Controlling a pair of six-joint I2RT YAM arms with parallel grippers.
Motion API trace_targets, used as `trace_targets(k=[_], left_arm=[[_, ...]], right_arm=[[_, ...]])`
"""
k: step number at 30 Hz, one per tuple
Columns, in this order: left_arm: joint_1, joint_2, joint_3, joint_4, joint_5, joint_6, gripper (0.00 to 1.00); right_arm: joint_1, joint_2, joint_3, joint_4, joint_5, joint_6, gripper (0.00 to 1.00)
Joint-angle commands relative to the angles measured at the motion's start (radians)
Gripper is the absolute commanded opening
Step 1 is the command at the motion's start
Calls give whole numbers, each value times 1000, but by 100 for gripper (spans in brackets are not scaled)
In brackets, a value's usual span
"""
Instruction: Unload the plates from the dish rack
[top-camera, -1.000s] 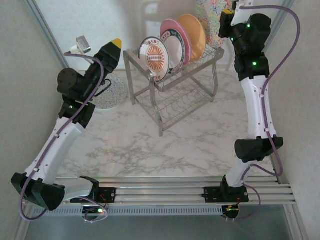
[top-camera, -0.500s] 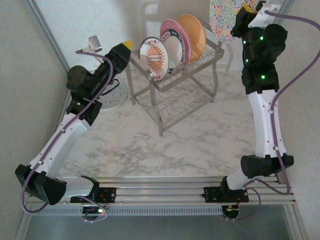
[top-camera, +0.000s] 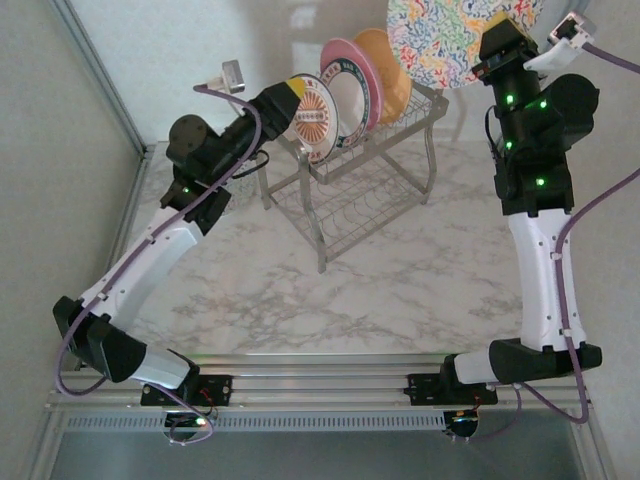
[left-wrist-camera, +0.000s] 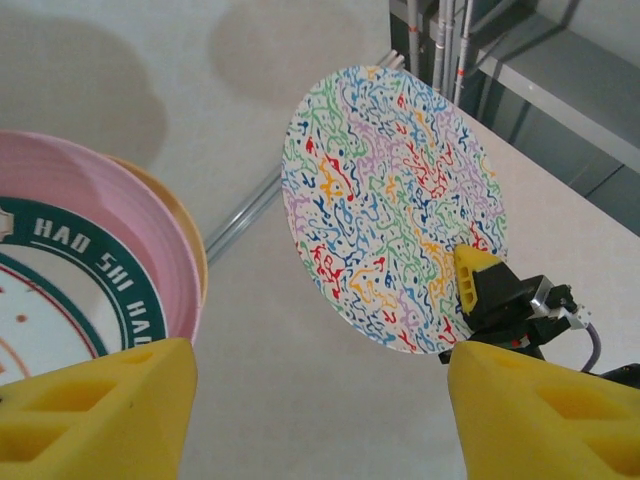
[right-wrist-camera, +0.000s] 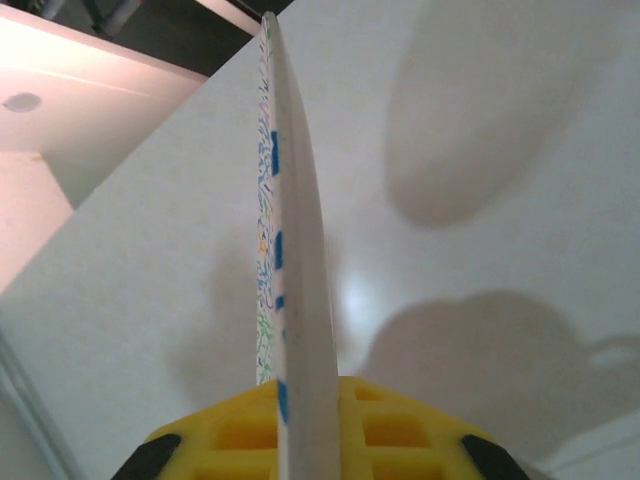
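marble table (top-camera: 400, 280) carries the rack (top-camera: 350, 200), with four plates (top-camera: 310, 115) left on its top tier. right gripper (top-camera: 497, 25) is clamped on a colourful plate (top-camera: 440, 40) held above the rack; left gripper (top-camera: 292, 90), jaws apart, is beside them.

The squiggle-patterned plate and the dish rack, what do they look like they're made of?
Squiggle-patterned plate: probably glazed ceramic; smooth face, thick white rounded edge in the right wrist view, though melamine can't be ruled out. Dish rack: metal, silvery finish; thin wires and tubular legs with bright glints.
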Motion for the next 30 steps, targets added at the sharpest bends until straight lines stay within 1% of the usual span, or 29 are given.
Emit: trace_targets(k=[1, 4, 9, 18, 22, 25, 27, 29, 30], left_arm=[[-14, 32, 66, 20, 54, -26, 67], [-17, 66, 98, 37, 73, -74, 67], [-31, 106, 141, 59, 96, -113, 67], [-51, 132, 164, 75, 100, -134, 66], [-55, 132, 164, 53, 88, -127, 62], [-57, 132, 163, 43, 79, -127, 53], [-59, 131, 162, 41, 73, -129, 43], [-59, 132, 161, 40, 65, -131, 29], [-59, 132, 161, 40, 62, -132, 23]], right_arm=[[20, -34, -10, 53, -92, 140, 0], [43, -30, -7, 41, -135, 184, 0], [75, 6, 11, 24, -213, 273, 0], [137, 75, 77, -36, -310, 313, 0], [145, 96, 99, -43, -342, 330, 0], [146, 107, 111, -45, -363, 344, 0], [147, 115, 118, -60, -377, 347, 0], [150, 119, 121, -69, -386, 350, 0], [150, 119, 120, -70, -388, 352, 0]])
